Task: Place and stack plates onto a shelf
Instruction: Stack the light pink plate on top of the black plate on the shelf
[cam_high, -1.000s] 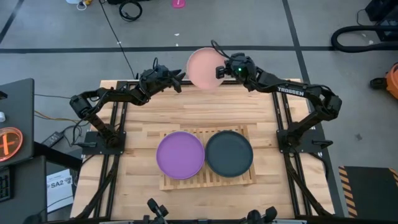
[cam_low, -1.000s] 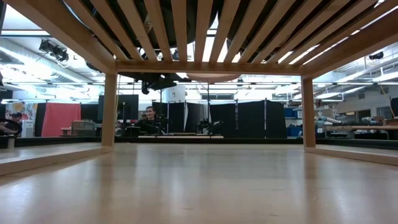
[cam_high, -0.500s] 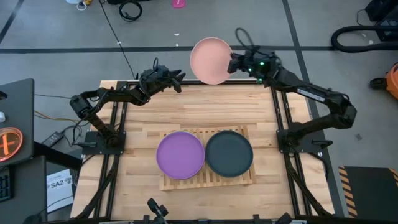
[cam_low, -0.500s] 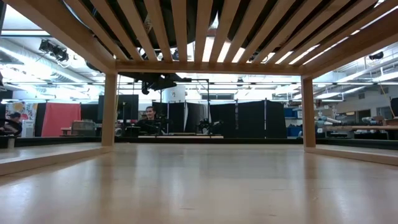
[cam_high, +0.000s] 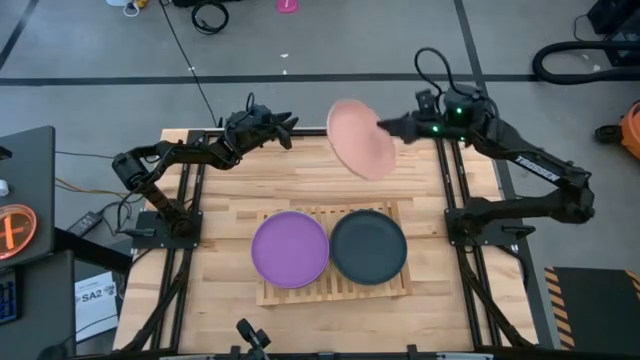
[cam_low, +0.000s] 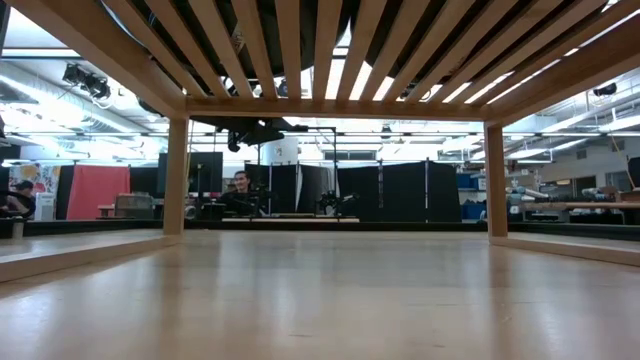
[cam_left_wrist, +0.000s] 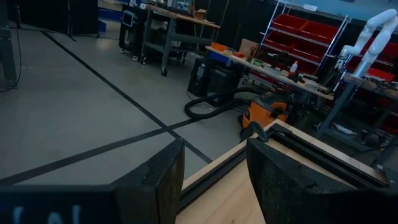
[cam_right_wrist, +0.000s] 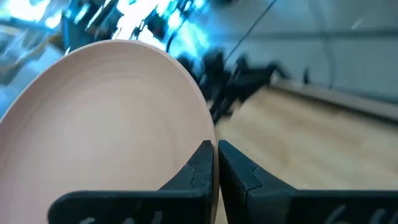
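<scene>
My right gripper (cam_high: 386, 127) is shut on the salmon pink plate (cam_high: 361, 140), which hangs tilted in the air over the far middle of the table. The right wrist view shows the plate's face (cam_right_wrist: 106, 124). A purple plate (cam_high: 290, 249) and a black plate (cam_high: 368, 246) lie flat side by side on the wooden slatted shelf (cam_high: 335, 293) at the table's near middle. My left gripper (cam_high: 291, 124) waits open near the far edge, holding nothing; its fingers stand apart in the left wrist view (cam_left_wrist: 214, 177). My right gripper pinches the pink plate's rim (cam_right_wrist: 214, 147) between its two fingers (cam_right_wrist: 198, 167), on the edge of the plate toward the table's right. The fingers come roughly level from the right. The plate is lifted clear and tipped steeply, with its face turned toward the table's right.
The low view looks under the shelf's slats (cam_low: 300, 50) and legs (cam_low: 176, 175). A person (cam_low: 240, 185) sits in the room beyond the table. Bare wooden tabletop (cam_high: 230, 190) lies between the arms and the shelf. Metal frame rails (cam_high: 455, 190) run along both sides.
My right gripper has swung from beyond the far edge toward the table's right and then back toward the near side, carrying the pink plate. The plate, flat a second ago, now stands tipped steeply over the far part of the table.
</scene>
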